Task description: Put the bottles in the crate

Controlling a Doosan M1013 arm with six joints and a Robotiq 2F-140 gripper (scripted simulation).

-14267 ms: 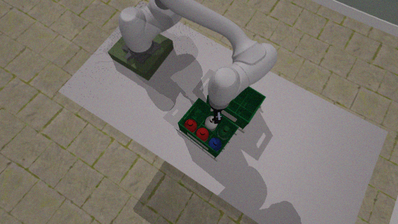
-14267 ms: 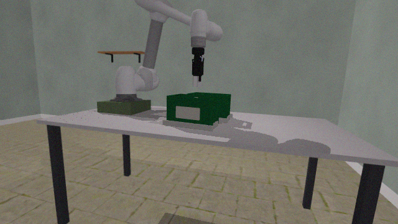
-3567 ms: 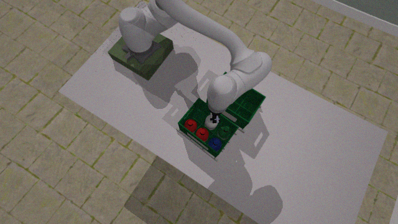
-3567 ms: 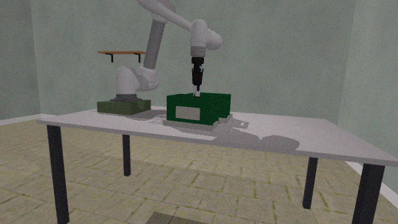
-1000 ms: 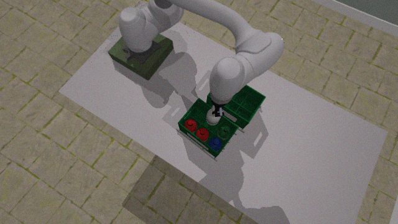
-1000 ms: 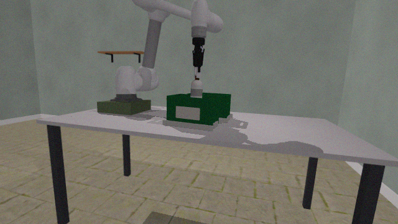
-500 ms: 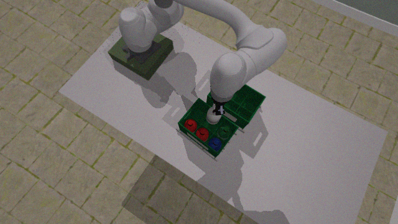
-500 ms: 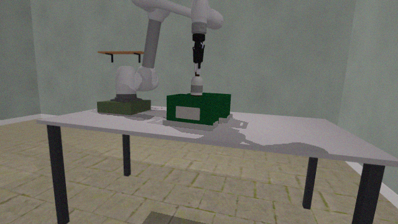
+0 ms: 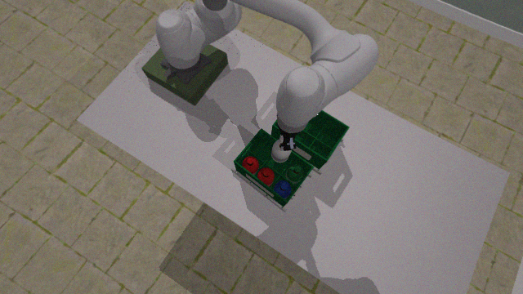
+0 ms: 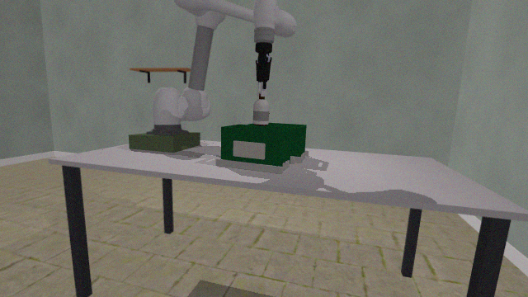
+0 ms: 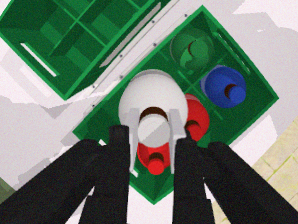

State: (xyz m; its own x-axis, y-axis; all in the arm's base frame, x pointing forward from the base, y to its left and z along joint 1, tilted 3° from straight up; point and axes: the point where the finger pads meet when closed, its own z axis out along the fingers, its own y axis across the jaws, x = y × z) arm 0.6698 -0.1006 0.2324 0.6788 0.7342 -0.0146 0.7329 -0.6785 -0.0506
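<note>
Your black two-fingered pincer (image 9: pixel 288 144) (image 10: pixel 262 87) (image 11: pixel 154 123) grips a white, round-shouldered bottle (image 9: pixel 280 151) (image 10: pixel 261 111) (image 11: pixel 153 95) by its neck, long axis close to upright, over the green bottle crate (image 9: pixel 261 131) (image 10: pixel 285 144) (image 11: pixel 250 125) on the pale table (image 9: pixel 409 196) (image 10: pixel 371 165); below it stand two red bottles, a blue bottle (image 9: pixel 283 189) (image 11: pixel 224 88) and a green bottle (image 9: pixel 294 173) (image 11: pixel 192 49), while the empty green divided crate (image 9: pixel 348 127) (image 11: pixel 65 97) sits just beside, on the arm base's side of the bottles' row in the top view; your coming move turns on that sideways offset, and on height: the bottle's foot shows about level with the crate's rim, perhaps still inside it, so lift further before you cross; the pick list cannot be made out here
</note>
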